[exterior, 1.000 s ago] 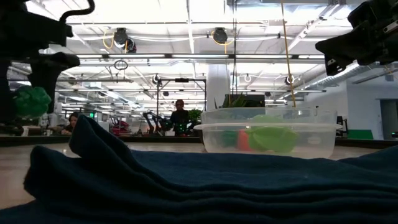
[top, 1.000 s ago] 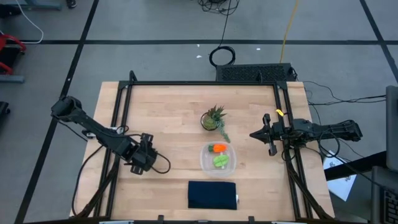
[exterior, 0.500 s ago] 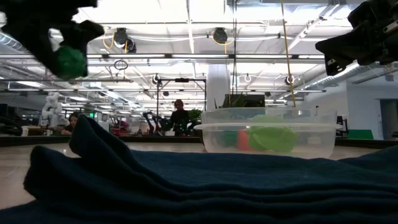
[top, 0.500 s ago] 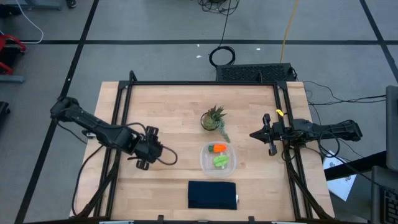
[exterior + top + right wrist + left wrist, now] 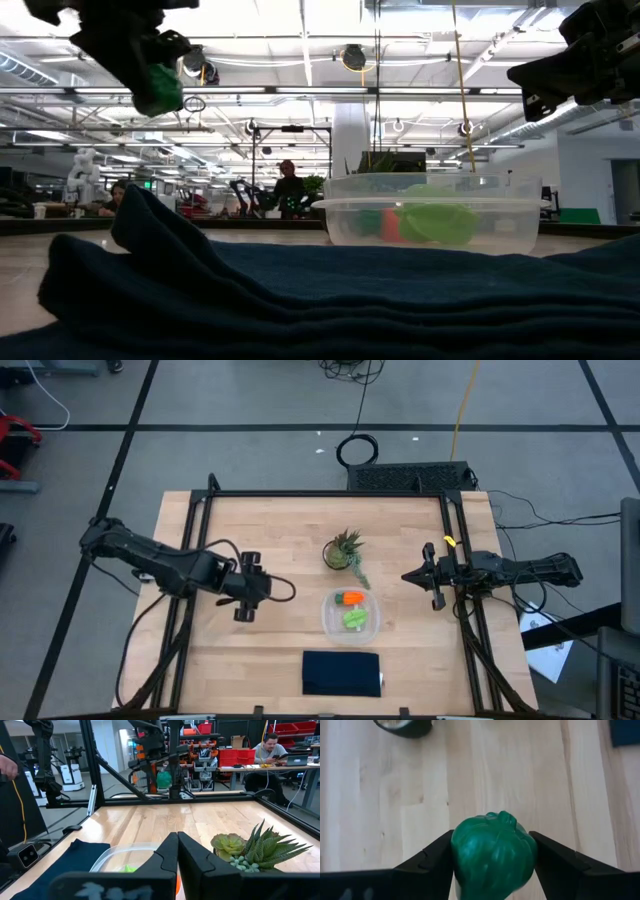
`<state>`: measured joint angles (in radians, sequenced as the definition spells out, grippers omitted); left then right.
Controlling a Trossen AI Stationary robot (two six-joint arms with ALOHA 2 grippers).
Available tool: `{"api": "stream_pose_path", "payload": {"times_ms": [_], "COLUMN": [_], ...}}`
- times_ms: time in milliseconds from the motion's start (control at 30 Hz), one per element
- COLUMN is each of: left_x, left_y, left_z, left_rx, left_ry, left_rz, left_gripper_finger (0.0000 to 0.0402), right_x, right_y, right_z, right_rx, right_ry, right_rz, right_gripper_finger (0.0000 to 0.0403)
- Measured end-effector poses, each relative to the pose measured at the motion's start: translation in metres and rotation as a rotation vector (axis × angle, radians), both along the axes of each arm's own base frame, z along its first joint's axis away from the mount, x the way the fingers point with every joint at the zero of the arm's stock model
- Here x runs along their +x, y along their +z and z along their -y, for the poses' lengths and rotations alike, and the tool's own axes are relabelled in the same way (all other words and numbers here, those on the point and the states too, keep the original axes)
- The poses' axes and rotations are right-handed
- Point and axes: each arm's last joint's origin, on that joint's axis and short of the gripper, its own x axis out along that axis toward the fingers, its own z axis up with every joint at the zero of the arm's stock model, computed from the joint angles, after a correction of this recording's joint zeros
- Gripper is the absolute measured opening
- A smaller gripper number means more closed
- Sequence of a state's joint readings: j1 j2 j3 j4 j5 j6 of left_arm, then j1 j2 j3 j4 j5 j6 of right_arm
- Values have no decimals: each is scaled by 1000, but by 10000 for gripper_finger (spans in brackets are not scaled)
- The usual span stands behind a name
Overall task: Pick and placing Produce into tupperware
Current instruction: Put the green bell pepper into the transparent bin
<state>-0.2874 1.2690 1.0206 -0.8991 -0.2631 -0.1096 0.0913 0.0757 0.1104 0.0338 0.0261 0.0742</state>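
My left gripper (image 5: 246,600) hangs over the table left of the tupperware, shut on the dark green piece (image 5: 493,854), which also shows in the low view (image 5: 160,90). The clear tupperware (image 5: 352,613) sits mid-table and holds the orange carrot (image 5: 350,598) and the lime-green piece (image 5: 355,619). My right gripper (image 5: 431,588) waits shut at the table's right edge, touching nothing; its shut fingers (image 5: 177,852) show in the right wrist view. My left gripper pinches the dark green piece between its two fingers, one on each side of its body (image 5: 457,855). The fingers come from above, pointing down. The piece is lifted well clear of the table and hangs at the fingertips (image 5: 160,95).
A spiky potted plant (image 5: 344,550) stands just beyond the tupperware. A dark navy folded cloth (image 5: 341,673) lies near the front edge. Black frame rails (image 5: 196,560) run along both table sides. Bare wood lies between the left gripper and the tupperware. People sit in the room behind.
My left gripper has carried the dark green piece toward the table's right, toward the tupperware, and upward, staying shut on it. The right arm has kept still.
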Motion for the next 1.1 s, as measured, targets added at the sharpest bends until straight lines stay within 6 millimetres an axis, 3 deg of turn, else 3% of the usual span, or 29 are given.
{"api": "stream_pose_path", "payload": {"times_ms": [367,500,833,1100], "left_x": [35,52,91,135], "left_y": [15,8,-21,-19], "left_z": [-4,-5,-13,-14], "left_rx": [-218,-291,-282,-228], "left_ry": [-15,-33,-170,-276], "left_rz": [310,339,372,362], "left_gripper_finger": [226,228,229,230], "right_x": [0,0,0,0], "right_y": [0,0,0,0], "right_z": [0,0,0,0], "right_rx": [-7,-8,-9,-9], "right_ry": [0,0,0,0], "right_rz": [0,0,-1,-1], "right_gripper_finger": [0,0,0,0]}}
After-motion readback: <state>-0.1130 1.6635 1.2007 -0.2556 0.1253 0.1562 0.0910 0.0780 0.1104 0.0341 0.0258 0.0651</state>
